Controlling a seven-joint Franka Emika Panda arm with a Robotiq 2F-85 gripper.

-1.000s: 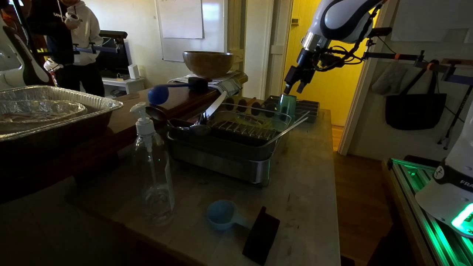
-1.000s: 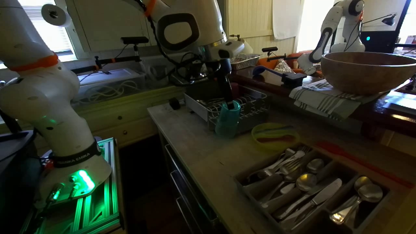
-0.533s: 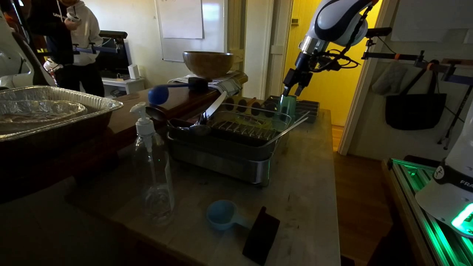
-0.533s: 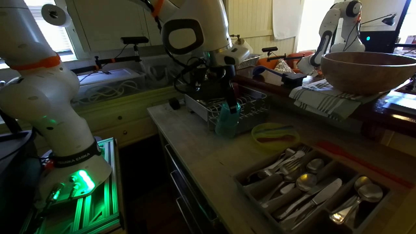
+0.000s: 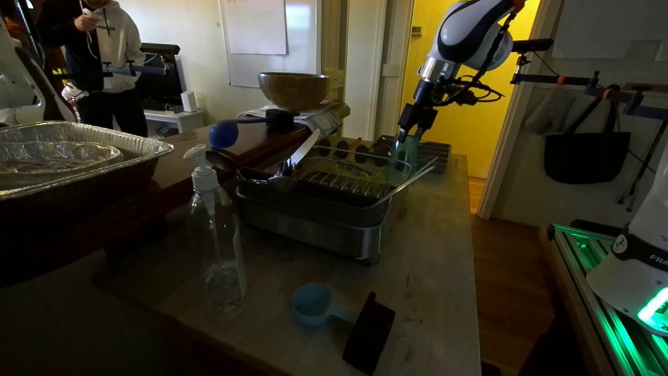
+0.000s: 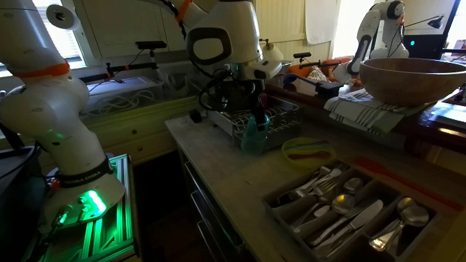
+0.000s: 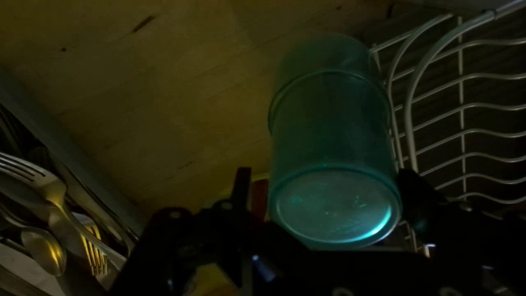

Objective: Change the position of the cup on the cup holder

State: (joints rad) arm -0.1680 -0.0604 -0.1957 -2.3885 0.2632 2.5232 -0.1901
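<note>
The cup [image 7: 333, 123], see-through teal, is closed end up, right by the end of the rack [image 6: 222, 122]; whether they touch I can't tell. The gripper [image 7: 324, 174] straddles it with fingers [image 7: 242, 185] apart, a gap showing on one side. Bare counter [image 6: 211, 149] runs out to the drawer-side edge; the yellow bowl [image 6: 304, 163] sits near, the cutlery tray [image 7: 78, 164] farther off.

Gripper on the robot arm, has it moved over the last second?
Yes, mostly downward. In an exterior view, the gripper sits lower relative to the wooden bowl and now flanks the top of the teal cup.
</note>
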